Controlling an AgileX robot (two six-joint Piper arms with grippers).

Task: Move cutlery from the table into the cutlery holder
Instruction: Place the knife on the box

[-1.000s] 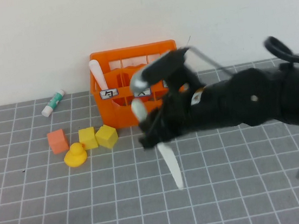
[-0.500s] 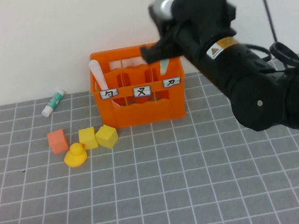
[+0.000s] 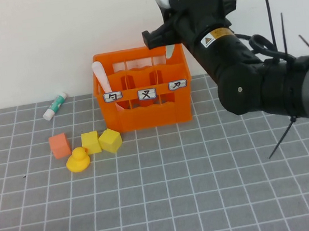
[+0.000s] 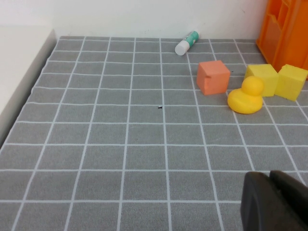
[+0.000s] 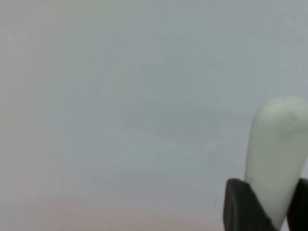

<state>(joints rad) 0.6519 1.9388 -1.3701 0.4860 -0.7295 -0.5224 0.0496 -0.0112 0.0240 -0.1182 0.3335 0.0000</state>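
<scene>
High view: pink spoon (image 3: 101, 77) already stands in the orange crate (image 3: 145, 108), left compartment. Right pincer (image 3: 164, 45) sits at the crate's 1 o'clock rim, clamped on the cream knife (image 3: 170, 51), blade tip dipping toward the right compartment; release is what's left. Ribbed glossy plastic crate, matte gridded surface (image 3: 210, 199).
Left wrist view: left pincer (image 4: 275, 202) parked low over the surface, looks closed, only partly in frame.
Right wrist view: rounded smooth knife (image 5: 276, 156) end pinched between dark fingers (image 5: 240, 204)

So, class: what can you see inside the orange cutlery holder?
Inside the cutlery holder, a pink spoon stands in the left compartment. The right gripper holds the knife over the right one; its lower part is hidden.
</scene>
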